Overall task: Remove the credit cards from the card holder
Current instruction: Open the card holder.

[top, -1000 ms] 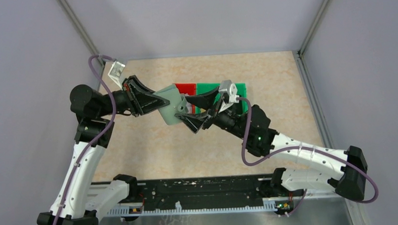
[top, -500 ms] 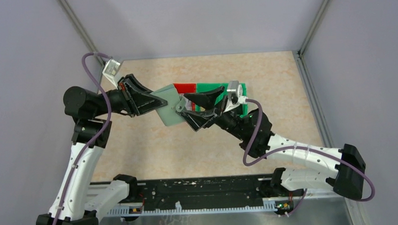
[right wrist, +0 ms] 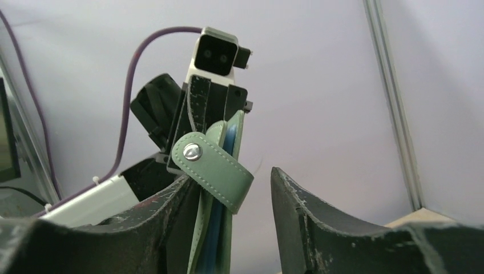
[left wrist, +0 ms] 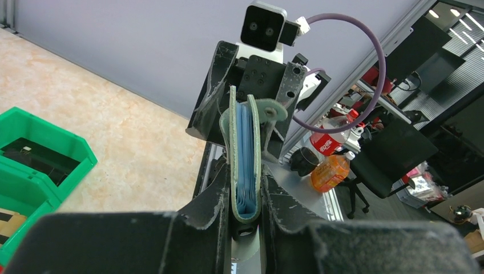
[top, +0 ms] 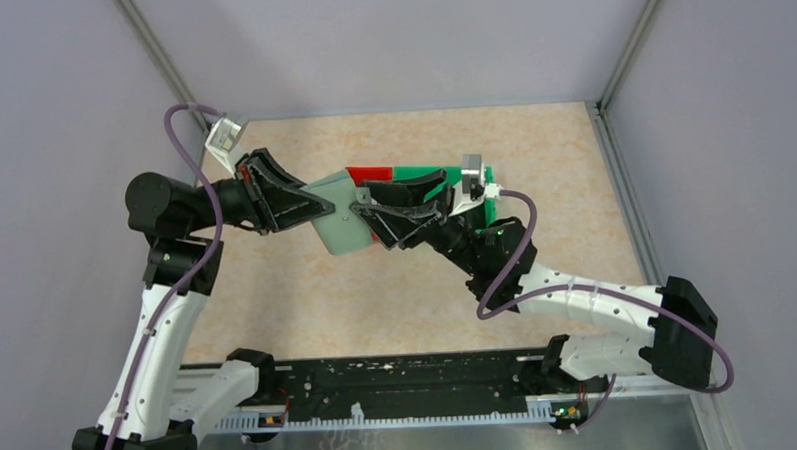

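Two arms meet mid-air: left gripper (top: 324, 206) clamps the card holder (top: 341, 229), right gripper (top: 363, 204) straddles it unclosed.

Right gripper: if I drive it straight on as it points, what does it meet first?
The card holder: its tabbed edge sits between the open jaws of the right gripper. Right behind, probably, the left gripper clamping it.

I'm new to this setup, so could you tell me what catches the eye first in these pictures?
The pale green card holder is held over the table, clamped by the left gripper. The right gripper faces it with open jaws either side of its snap tab. A red bin and green bins sit behind.
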Motion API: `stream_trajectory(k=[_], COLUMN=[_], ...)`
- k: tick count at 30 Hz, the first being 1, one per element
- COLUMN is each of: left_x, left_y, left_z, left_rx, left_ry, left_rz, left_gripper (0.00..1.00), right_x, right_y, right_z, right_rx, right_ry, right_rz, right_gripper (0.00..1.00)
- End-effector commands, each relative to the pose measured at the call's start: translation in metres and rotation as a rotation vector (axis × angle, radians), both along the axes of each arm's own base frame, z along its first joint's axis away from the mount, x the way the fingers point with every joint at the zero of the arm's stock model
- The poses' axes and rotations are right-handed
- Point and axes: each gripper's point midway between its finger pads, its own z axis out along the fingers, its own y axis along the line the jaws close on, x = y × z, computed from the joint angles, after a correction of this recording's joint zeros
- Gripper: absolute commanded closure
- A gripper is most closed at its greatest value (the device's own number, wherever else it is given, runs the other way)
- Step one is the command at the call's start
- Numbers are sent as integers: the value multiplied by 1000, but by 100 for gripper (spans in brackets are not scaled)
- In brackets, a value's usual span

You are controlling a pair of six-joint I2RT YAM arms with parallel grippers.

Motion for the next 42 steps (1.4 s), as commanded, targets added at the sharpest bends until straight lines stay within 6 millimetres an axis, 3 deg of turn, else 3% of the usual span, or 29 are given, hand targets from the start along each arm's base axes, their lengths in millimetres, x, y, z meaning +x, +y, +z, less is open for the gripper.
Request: stream_trajectory(k=[1,10,17,20,21,23,25,27,29,33,42], left_x=[-10,-8,-8,-5,-2,3,10,17,16,10,21], left_y=[1,1,1,1,1,1,2,4,5,6,18], left_z=[14,18,20,19,17,12,3,-11,-25,-51,-82], left_rx=[-13,-19,-21,-19,-13,11,45,85,112,150,284], left_ry=[-64,-71,-83,-98,-107,-139,-168,-187,-214,-283,-608], left_rz=[-18,-14,-6,10,25,48,87,129,124,92,188], left_gripper=[100,100,100,100,89,53,29,16,11,11,14], right_x=[-7,5,7,10,12,16,17,17,13,4,-9], right_y=[-27,-41,-42,-45,-45,-43,-40,-36,-30,-9,14], right_z=[48,43,41,42,42,44,52,53,53,47,47], right_rx=[168,225,224,220,205,160,113,67,19,-120,-254], right_ry=[-24,64,118,141,148,163,158,165,155,144,108], right_rz=[-2,-47,-35,-49,-58,-68,-57,-38,-1,79,183], right_gripper=[54,71,99,100,100,100,100,100,100,100,100])
